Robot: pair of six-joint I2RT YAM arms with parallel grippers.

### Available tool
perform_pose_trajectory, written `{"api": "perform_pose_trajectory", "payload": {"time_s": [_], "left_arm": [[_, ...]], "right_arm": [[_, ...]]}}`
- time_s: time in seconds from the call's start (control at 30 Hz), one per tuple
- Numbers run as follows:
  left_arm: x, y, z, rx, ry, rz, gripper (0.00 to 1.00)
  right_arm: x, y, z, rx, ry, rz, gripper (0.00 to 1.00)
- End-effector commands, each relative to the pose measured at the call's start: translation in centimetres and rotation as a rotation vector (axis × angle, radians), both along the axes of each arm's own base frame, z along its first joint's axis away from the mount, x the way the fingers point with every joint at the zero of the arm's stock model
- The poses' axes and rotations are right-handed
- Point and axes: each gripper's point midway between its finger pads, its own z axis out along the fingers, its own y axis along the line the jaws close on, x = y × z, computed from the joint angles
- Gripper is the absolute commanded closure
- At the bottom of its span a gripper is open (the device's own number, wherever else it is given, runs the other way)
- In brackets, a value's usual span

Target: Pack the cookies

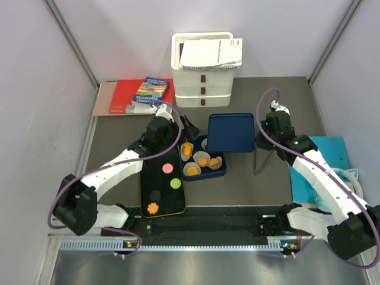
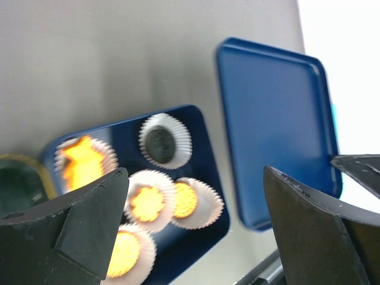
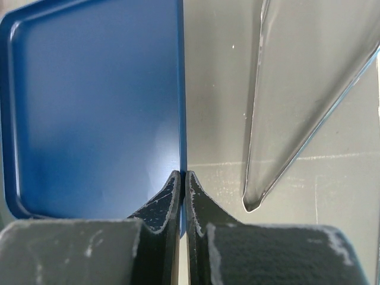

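Observation:
A blue box in the middle holds white paper cups with orange cookies. In the left wrist view the box shows several orange cookies and one black cookie in cups. My left gripper hovers open and empty over the box, its midpoint between wide fingers. On a black tray lie a pink cookie, a green cookie, a black one and an orange one. My right gripper is shut on the right edge of the blue lid.
White stacked containers with a booklet on top stand at the back. Books lie at the back left. A teal sheet lies under the right arm. A pair of metal tongs lies just right of the lid.

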Motion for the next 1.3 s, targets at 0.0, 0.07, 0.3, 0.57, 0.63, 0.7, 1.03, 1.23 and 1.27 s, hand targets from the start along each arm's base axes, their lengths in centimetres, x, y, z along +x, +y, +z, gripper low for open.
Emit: {"api": "perform_pose_trajectory", "payload": {"time_s": [0.0,0.07,0.3,0.57,0.63,0.7,1.03,1.23,1.27], "left_arm": [[1.4,-3.4,3.4,-0.141,-0.096,-0.106,0.01],[1.8,-4.4,2.7,-0.169,-0.093,-0.135,0.01],[2.2,-7.3,0.7,-0.265,-0.050,-0.235,0.01],[1.9,-8.6,0.8,-0.387,-0.043,-0.320,0.13],[1.8,-8.4,1.2,-0.441,-0.054,-0.337,0.26],[1.5,-8.2,1.7,-0.478,-0.074,-0.351,0.41],[1.3,-7.7,1.5,-0.531,-0.053,-0.385,0.84],[1.4,-7.3,2.0,-0.528,-0.065,-0.393,0.91],[1.6,-7.1,2.0,-0.520,-0.061,-0.387,0.91]], "right_arm": [[-0.2,1.7,1.4,0.059,-0.055,0.039,1.00],[-0.3,2.3,1.6,0.064,-0.061,0.060,1.00],[-0.5,3.8,1.6,0.078,-0.060,0.104,1.00],[-0.9,4.2,2.1,0.094,-0.069,0.121,1.00],[-0.9,4.2,2.1,0.093,-0.071,0.123,1.00],[-1.0,4.2,2.2,0.094,-0.075,0.127,1.00],[-1.1,4.4,2.1,0.102,-0.072,0.136,1.00],[-1.4,4.5,2.8,0.106,-0.080,0.154,0.94],[-1.3,4.5,3.5,0.113,-0.090,0.154,0.83]]}}
